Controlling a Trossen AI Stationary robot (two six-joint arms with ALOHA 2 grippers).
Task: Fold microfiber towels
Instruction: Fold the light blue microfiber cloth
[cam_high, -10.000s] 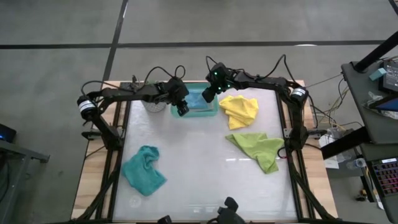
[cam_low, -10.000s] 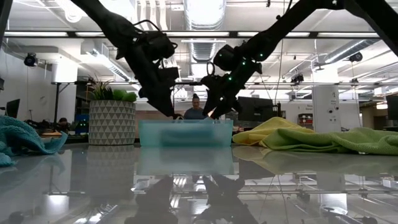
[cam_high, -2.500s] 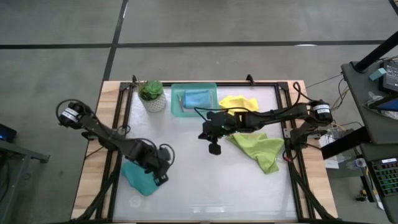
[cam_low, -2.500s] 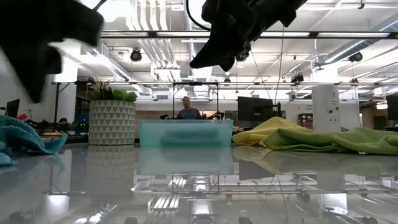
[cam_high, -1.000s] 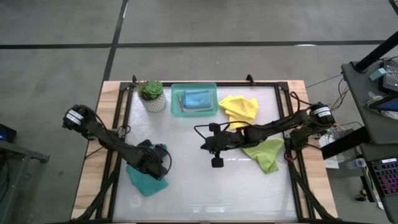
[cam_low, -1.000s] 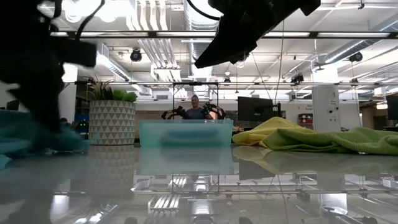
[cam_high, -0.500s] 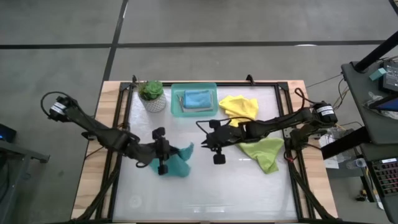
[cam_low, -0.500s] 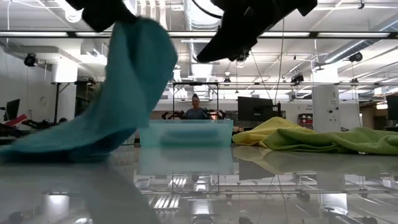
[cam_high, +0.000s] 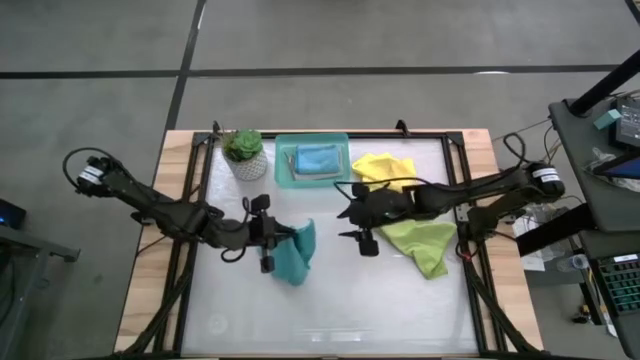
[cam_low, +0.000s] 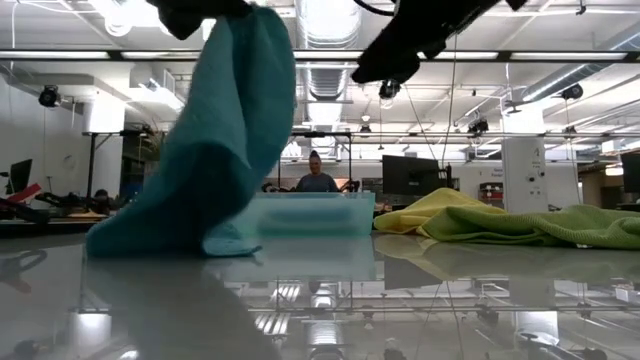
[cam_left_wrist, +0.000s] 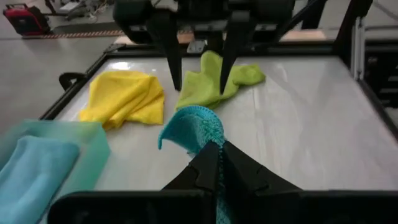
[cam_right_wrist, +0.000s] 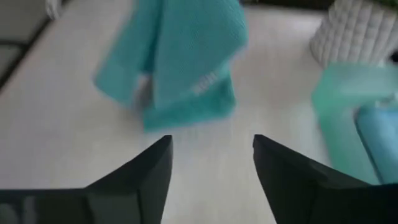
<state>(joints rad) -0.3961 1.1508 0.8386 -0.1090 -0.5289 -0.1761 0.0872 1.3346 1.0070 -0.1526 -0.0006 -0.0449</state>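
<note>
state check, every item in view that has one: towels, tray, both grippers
Left gripper: shut on the teal towel.
Teal towel: lifted by one edge, lower end on the table.
Right gripper: open, empty, facing the teal towel.
Yellow towel: crumpled, on the table.
Lime green towel: crumpled, on the table.
Tray: holds a folded blue towel.

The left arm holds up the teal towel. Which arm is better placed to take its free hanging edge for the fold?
The right one, probably. The left gripper is shut on the teal towel, and the right gripper hangs open beside it, facing the towel with nothing held.
</note>
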